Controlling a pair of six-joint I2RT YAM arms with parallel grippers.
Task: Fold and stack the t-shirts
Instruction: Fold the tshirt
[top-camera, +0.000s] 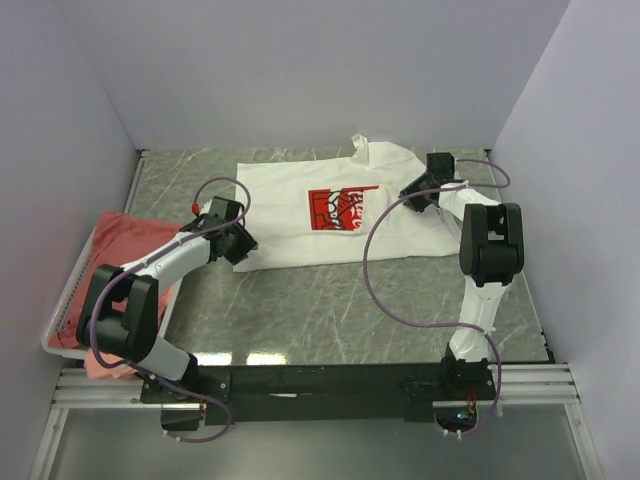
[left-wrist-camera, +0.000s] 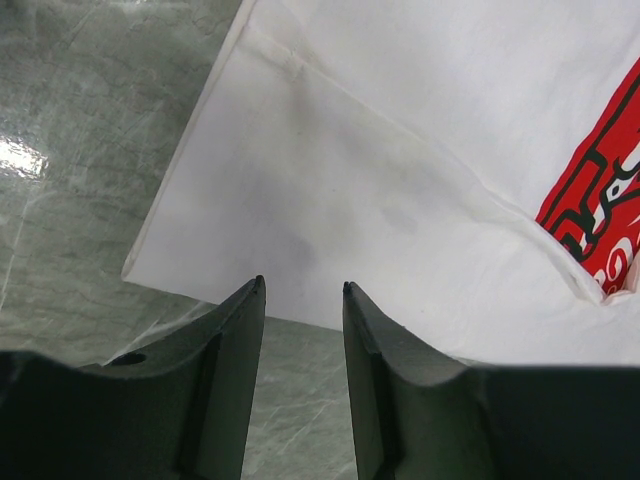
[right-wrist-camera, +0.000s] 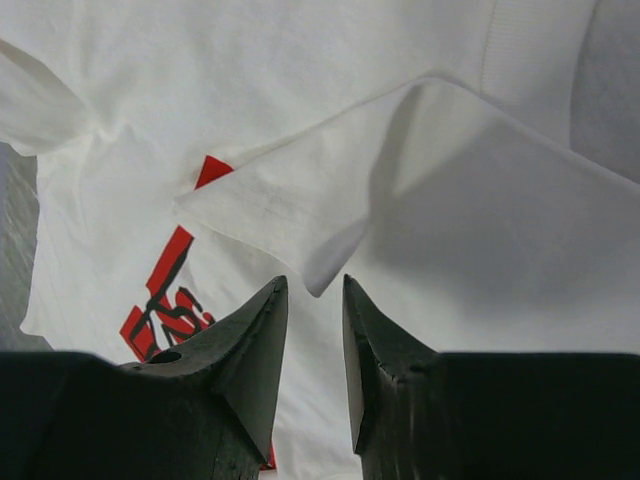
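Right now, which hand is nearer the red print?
Right. The right hand sits just right of the red print; the left hand, farther, at the t-shirt's near-left corner.

white t-shirt (top-camera: 280, 200), red print (top-camera: 340, 210), salmon t-shirt (top-camera: 130, 235), grey marbled table (top-camera: 330, 310)

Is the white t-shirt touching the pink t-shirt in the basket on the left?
Apart. The top external view shows bare table between the white t-shirt and the pink t-shirt, on both sides of the left arm.

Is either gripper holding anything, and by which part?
Nothing is held. The left gripper is open at the edge of the white cotton t-shirt with red print; the right gripper is open beside its folded-over flap.
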